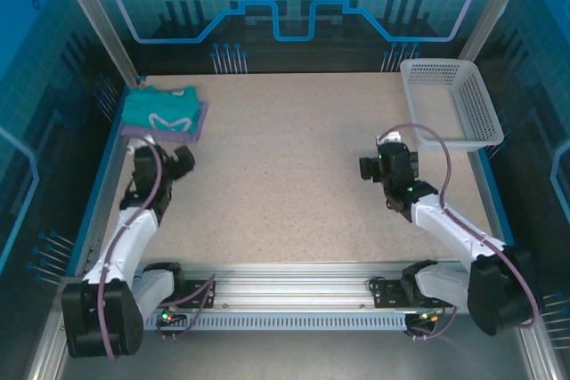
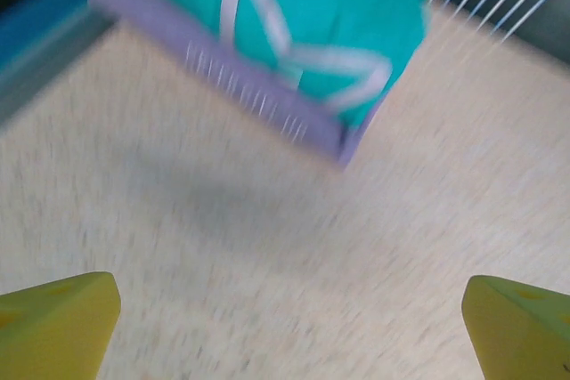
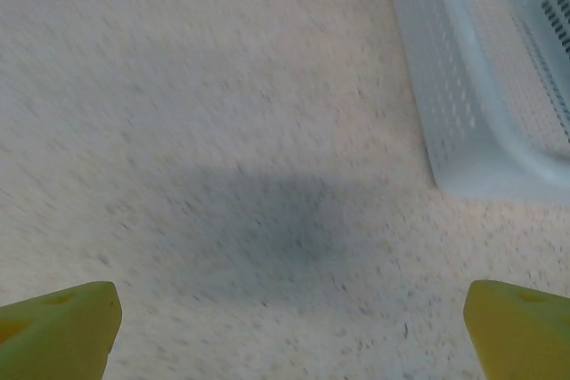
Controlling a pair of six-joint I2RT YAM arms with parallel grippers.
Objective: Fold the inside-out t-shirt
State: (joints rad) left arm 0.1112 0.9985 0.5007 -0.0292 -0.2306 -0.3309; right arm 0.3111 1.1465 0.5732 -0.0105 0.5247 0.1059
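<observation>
**Both grippers wide open, teal shirt parked in the far-left corner**

Starting with the left gripper (image 2: pixel 287 327): its two yellow fingertips (image 2: pixel 55 322) sit way out at the bottom corners of the left wrist view. The jaws are spread wide, with just speckled table (image 2: pixel 267 246) between them, so it's released and holding nothing.

Right ahead of it is the teal t-shirt (image 2: pixel 307 15), bundled into a compact folded packet with the white logo (image 2: pixel 294 55) facing up. It's lying on top of a lavender plastic tray, whose edge pokes out along the near side and at one corner. That view is pretty blurry, so I can't make out seams or tell which side of the fabric is out.

From the top camera, the shirt on its tray is tucked into the far-left corner of the table, close to the left edge. The left gripper is just on the near side of it, not touching as far as I can tell.

The right gripper (image 3: pixel 289 327) is the same deal: yellow tips at the bottom corners, jaws wide apart and empty, with a dark shadow on the tabletop ahead of it. Ahead and to its right is the white perforated basket (image 3: pixel 445 104). In the top view the basket sits at the far-right corner, and the gripper is near its near-left corner but apart from it.

The two arms are well apart from each other.
</observation>
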